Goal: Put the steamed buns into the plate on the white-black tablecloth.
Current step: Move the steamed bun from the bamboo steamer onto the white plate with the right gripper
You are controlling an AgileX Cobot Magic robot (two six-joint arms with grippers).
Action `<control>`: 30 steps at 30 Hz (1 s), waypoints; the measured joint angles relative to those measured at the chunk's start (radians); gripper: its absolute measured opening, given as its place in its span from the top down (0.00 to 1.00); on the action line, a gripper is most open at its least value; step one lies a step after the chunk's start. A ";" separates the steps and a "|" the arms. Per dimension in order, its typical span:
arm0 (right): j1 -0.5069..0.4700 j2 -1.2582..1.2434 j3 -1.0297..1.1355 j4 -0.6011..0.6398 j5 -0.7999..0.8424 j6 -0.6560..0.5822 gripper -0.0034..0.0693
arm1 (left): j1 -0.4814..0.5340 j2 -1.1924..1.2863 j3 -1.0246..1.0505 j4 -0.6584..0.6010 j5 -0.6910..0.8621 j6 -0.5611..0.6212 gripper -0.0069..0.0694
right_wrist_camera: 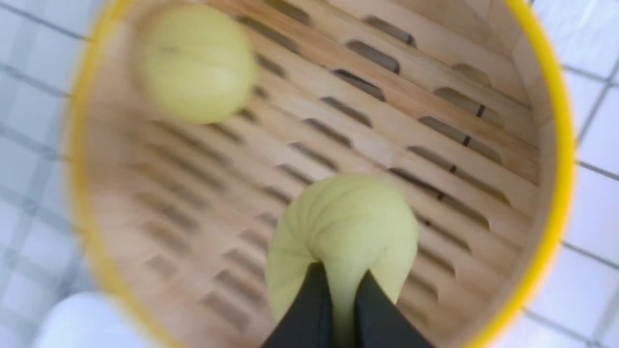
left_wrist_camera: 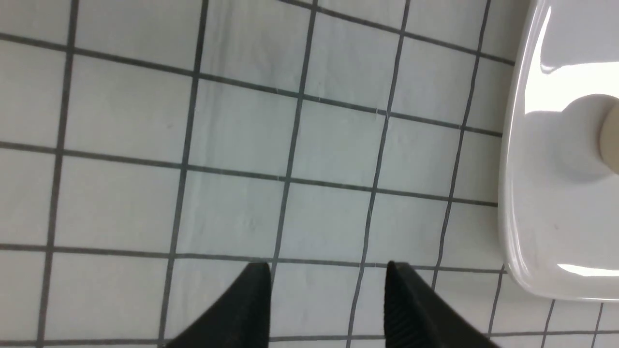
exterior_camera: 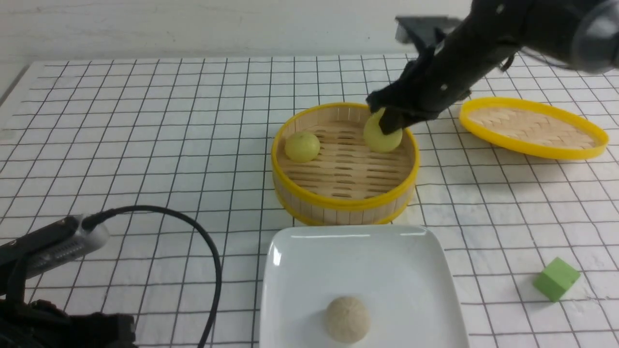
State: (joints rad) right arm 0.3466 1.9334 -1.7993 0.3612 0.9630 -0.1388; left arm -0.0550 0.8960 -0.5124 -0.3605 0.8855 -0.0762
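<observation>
Currently, the right gripper (right_wrist_camera: 342, 314) is closed on a yellow-green steamed bun (exterior_camera: 384, 130), its fingertips pinching the dimpled top so that a fold bulges between them. That bun is at about two o'clock in the round bamboo steamer basket (exterior_camera: 346, 203), seen from the front, over the slatted floor; whether it touches the slats, I cannot tell. The second steamed bun (exterior_camera: 302, 147) sits at roughly ten o'clock in the same basket, near the yellow rim and apart from the gripper.

Directly at six o'clock from the basket lies the white plate (exterior_camera: 290, 270), its far edge close to the basket's base. A beige-grey round bun (exterior_camera: 347, 319) rests inside the plate, toward six o'clock in the visible part; neither yellow-green bun is on it. The white-black tablecloth (exterior_camera: 145, 159) spreads beneath everything, its thin black lines forming squares.

Out at about two o'clock from the basket, the yellow-rimmed woven lid (exterior_camera: 534, 126) lies tilted, well apart from the plate. A green block (exterior_camera: 556, 279) sits on the cloth at about four o'clock from the basket.

Over at the plate's nine o'clock side, the left gripper (left_wrist_camera: 328, 270) is open above the cloth, with nothing between its fingers.
</observation>
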 joint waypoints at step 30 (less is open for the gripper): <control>0.205 -0.434 1.080 0.278 -0.663 0.054 0.27 | 0.000 0.000 0.000 0.007 -0.030 0.000 0.47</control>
State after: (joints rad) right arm 0.5517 1.4995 -0.7190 0.6388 0.2997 -0.0850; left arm -0.0550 0.8960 -0.5124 -0.3540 0.8551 -0.0762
